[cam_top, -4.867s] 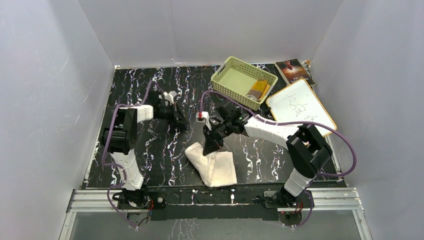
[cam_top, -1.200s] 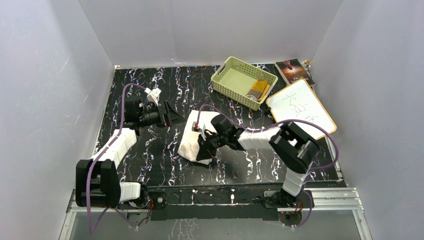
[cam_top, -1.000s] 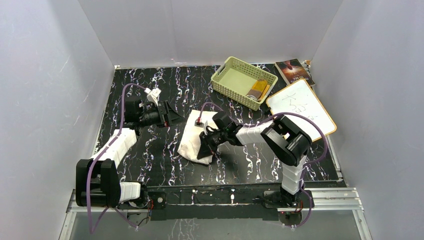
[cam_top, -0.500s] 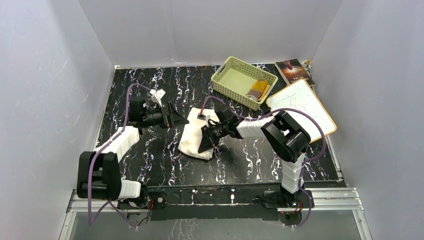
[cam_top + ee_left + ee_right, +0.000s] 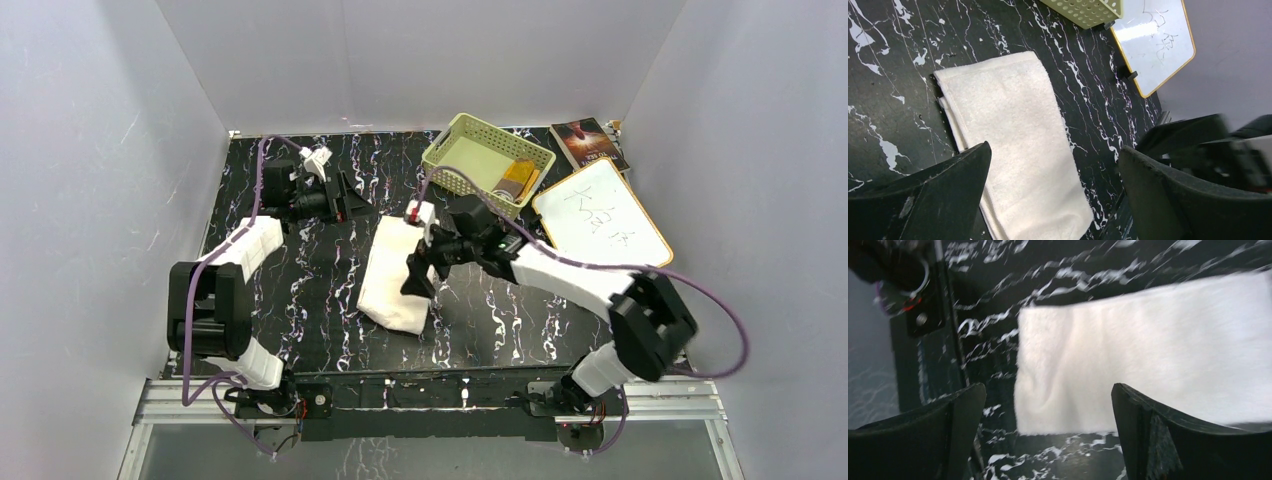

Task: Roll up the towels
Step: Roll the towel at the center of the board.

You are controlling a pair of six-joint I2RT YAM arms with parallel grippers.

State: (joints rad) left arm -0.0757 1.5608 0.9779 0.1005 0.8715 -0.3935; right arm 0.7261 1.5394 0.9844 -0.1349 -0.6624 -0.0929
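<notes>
Fingers (image 5: 923,440): my R gripper (image 5: 417,278) wide apart, empty; L gripper (image 5: 352,208) same.
Risk: cream towel (image 5: 388,285) lies folded, not rolled; pinching one layer may unfold it.

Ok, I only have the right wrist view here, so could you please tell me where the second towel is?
Observer: The mustard-yellow towel lies inside the pale green basket, beyond the cream towel toward the far right.
Operator: Thank you. Where is the left gripper?
Observer: The left gripper hovers open off the cream towel's far end, not touching it.
Operator: And is the cream towel a single layer?
Observer: No. The left wrist view shows stacked layers along one long edge, so it is folded, lying flat and not rolled.
</notes>
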